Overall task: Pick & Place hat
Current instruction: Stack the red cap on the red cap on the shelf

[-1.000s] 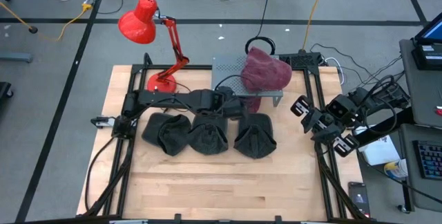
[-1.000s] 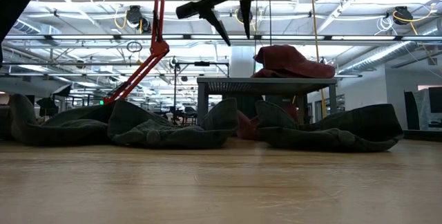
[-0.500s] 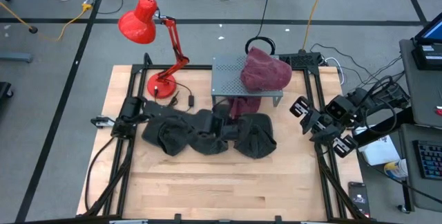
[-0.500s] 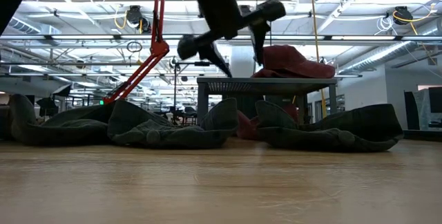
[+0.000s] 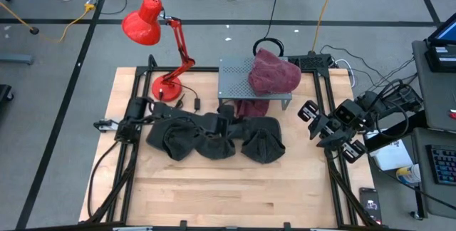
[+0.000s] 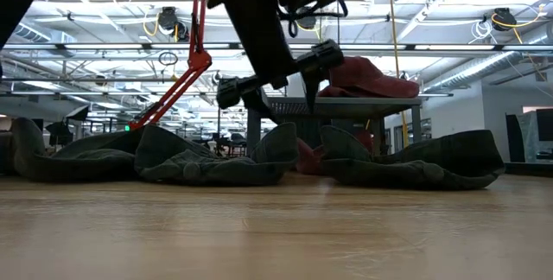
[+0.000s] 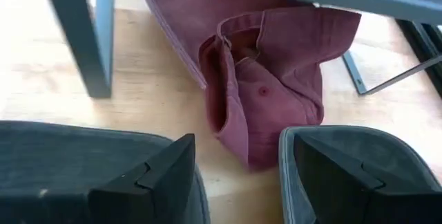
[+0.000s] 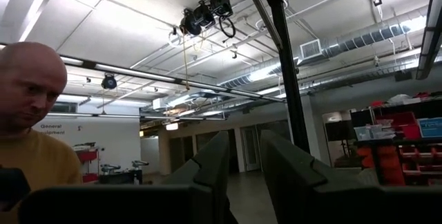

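Observation:
A maroon hat lies crumpled on the table under the grey perforated stand; in the high view this maroon hat peeks out at the stand's near side. A second maroon hat sits on top of the stand. Three dark hats lie in a row on the table. My left gripper is open, low over the gap between the middle and right dark hats, pointing at the maroon hat under the stand. In the high view my left gripper shows there. My right gripper waits slightly open at the table's right edge.
A red desk lamp stands at the far left of the table. The stand's legs flank the maroon hat beneath it. Near half of the wooden table is bare. A person shows in the room behind.
My left gripper has come down from high over the stand's near edge to just above the dark hats, drawing back a little toward the near edge. Its fingers have stayed open. The hats have not moved.

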`<state>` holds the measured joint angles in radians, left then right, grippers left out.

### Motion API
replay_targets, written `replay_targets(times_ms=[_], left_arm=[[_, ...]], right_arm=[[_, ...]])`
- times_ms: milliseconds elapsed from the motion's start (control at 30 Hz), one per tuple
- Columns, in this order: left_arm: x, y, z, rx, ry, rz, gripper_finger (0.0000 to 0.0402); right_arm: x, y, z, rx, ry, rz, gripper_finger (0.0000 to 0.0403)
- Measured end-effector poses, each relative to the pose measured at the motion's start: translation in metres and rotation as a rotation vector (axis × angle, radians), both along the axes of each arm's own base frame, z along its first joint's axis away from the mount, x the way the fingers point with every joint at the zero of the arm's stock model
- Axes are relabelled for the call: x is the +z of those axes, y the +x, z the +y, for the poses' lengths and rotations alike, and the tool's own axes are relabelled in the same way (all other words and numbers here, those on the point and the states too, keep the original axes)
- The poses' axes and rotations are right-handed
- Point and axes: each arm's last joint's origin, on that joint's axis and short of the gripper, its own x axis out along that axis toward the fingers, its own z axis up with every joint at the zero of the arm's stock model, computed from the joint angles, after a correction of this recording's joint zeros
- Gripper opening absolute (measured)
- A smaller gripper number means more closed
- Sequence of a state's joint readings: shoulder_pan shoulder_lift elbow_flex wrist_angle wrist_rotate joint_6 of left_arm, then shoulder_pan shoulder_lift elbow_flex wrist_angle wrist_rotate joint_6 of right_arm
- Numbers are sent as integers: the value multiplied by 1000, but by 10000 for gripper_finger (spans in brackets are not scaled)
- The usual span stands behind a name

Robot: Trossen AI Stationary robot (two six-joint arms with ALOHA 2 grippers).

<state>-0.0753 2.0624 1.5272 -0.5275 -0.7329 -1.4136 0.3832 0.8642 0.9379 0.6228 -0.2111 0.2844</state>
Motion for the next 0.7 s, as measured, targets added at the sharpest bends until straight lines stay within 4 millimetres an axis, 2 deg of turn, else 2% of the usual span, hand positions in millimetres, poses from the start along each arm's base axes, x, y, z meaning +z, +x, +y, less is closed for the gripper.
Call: replay_targets(times_ms=[167, 400, 700], left_arm=[[-7, 5, 13, 5, -25, -3, 242], [-25, 14, 16, 14, -18, -24, 243], [-49, 25, 40, -25, -62, -27, 243]], right_arm=[[0, 0, 0, 0, -1, 2, 78], [-1, 0, 0, 3, -2, 7, 77], [-2, 1, 1, 2, -10, 20, 77]])
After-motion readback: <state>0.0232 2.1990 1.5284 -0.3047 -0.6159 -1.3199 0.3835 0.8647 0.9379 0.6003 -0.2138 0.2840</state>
